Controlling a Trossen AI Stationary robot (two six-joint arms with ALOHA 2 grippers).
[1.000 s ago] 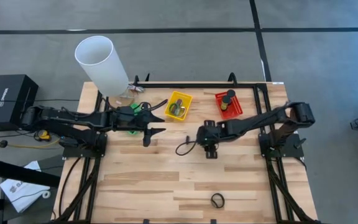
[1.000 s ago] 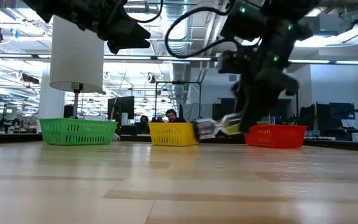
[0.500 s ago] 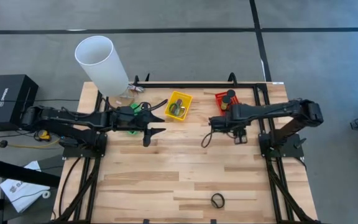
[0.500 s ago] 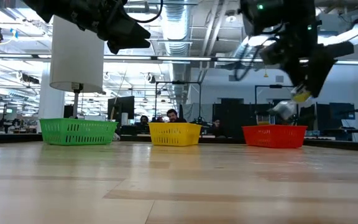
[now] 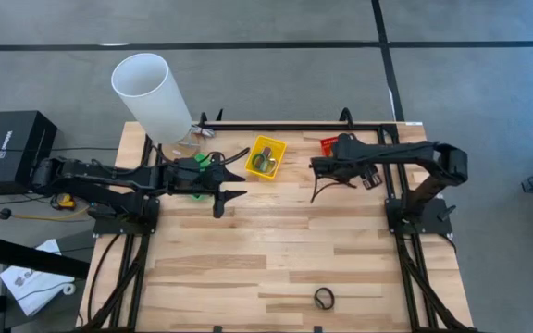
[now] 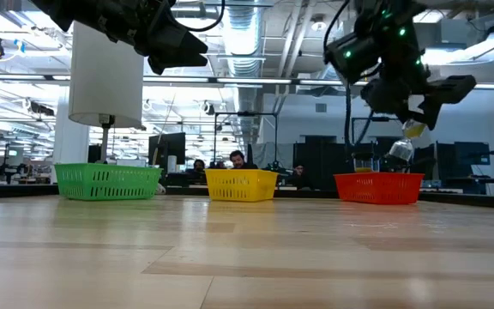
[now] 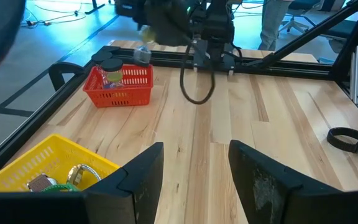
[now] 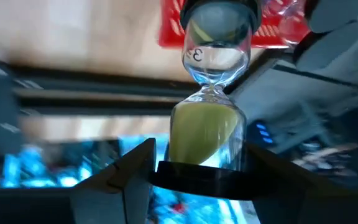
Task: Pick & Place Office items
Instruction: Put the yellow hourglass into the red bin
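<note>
Wooden bench (image 5: 248, 268) is sitting under both arms. Right fingers (image 8: 120, 177) are gripping a little sand timer (image 8: 213, 93) over the red basket (image 6: 377, 187); they should be letting go low and slowly so it is landing softly. Left fingers (image 7: 138, 177) are hanging open by the green basket (image 6: 110, 182).

Ring (image 5: 323, 298) well before baskets (image 5: 267, 157)

1. Both arms were dark, near-black, w/ jointed segments.
2. Left arm (image 5: 109, 178): black cables ran along it.
3. Right arm (image 5: 405, 159): a loose black cable loop hung near the wrist; green indicator lights glowed on the housing in low view.
4. Left gripper (image 7: 194, 180): two flat, dark, matte fingers.
</note>
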